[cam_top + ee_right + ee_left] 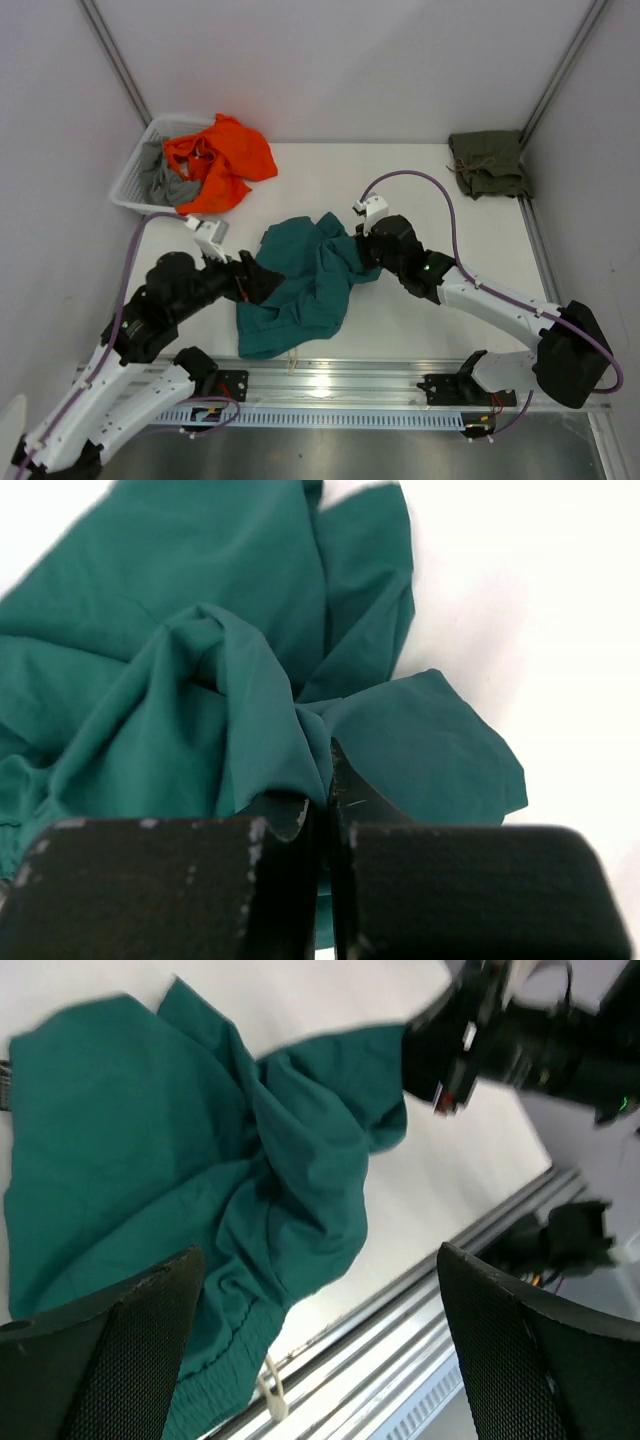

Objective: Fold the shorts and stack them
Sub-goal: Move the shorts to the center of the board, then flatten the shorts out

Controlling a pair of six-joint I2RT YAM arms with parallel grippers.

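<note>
While my right claw (325,780) pinches a fold of the teal shorts (200,680), I see my left claw (315,1260) spread wide, empty, over the same cloth; olive shorts (487,163) lie well beyond the right claw.

A: The teal shorts (300,285) are soft matt cloth, heavily creased. The olive shorts (488,163) are matt cloth too, rumpled.
B: And the basket (135,175)?
A: White plastic lattice. The surface (420,200) is smooth matt white, the rail (340,380) bare shiny metal.
B: The left tool (318,1260) has matt black, finely dimpled pads (520,1360). The right tool (325,780) is matt black with scuffed edges.
</note>
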